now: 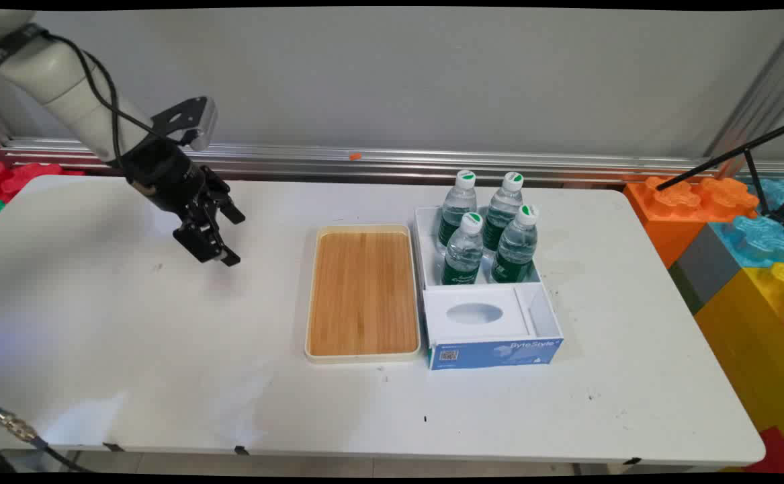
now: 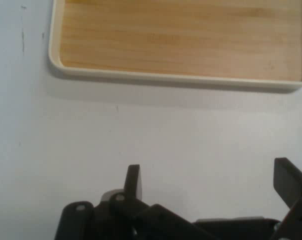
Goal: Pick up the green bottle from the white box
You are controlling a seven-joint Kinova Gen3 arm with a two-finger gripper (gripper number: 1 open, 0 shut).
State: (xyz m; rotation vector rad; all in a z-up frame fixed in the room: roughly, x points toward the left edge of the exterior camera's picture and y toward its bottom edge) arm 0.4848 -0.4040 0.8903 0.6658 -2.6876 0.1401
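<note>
My black gripper (image 1: pixel 233 238) hangs open above the bare left part of the white table (image 1: pixel 129 336), holding nothing. In the hand view its two fingers (image 2: pixel 133 181) stand wide apart, gripper (image 2: pixel 211 180), over bare table. A cream-rimmed tray with a wooden floor (image 1: pixel 363 292) lies to its right, empty; its long rim (image 2: pixel 176 78) crosses the top of the hand view. Beyond the tray stands a blue and white open box (image 1: pixel 492 316) with several green-labelled water bottles (image 1: pixel 462 252) in its far compartment.
The box's near part has a white insert with an oval hole (image 1: pixel 475 313). Large orange, blue and yellow toy blocks (image 1: pixel 734 242) stand off the table's right edge. Red and green blocks (image 1: pixel 2 181) lie at the far left.
</note>
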